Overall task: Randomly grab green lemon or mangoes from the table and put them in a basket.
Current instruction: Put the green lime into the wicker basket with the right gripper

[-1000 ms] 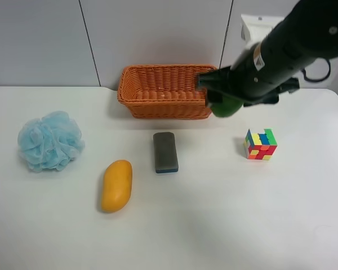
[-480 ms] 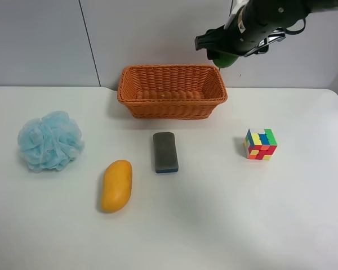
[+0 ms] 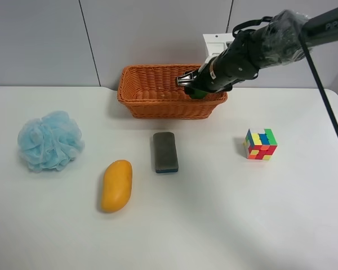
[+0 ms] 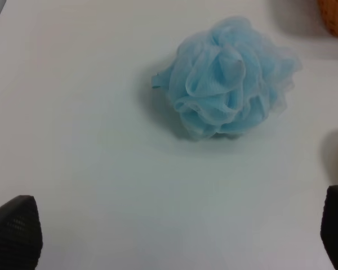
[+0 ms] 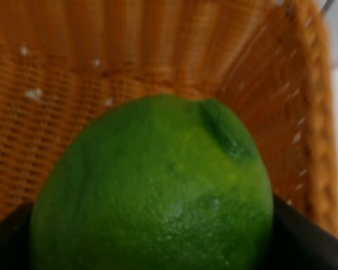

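Black fingers of the right gripper clamped the glossy, pebbled, oval green lemon inside the woven orange wicker basket, near one end; the left gripper gaped empty over the white table, near a blue mesh puff.

Ext high overview; R wrist close, shares basket.

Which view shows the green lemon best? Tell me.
Right wrist: the green lemon fills the frame, with the basket behind. Exterior high shows only a green sliver under the arm. Left wrist: none.
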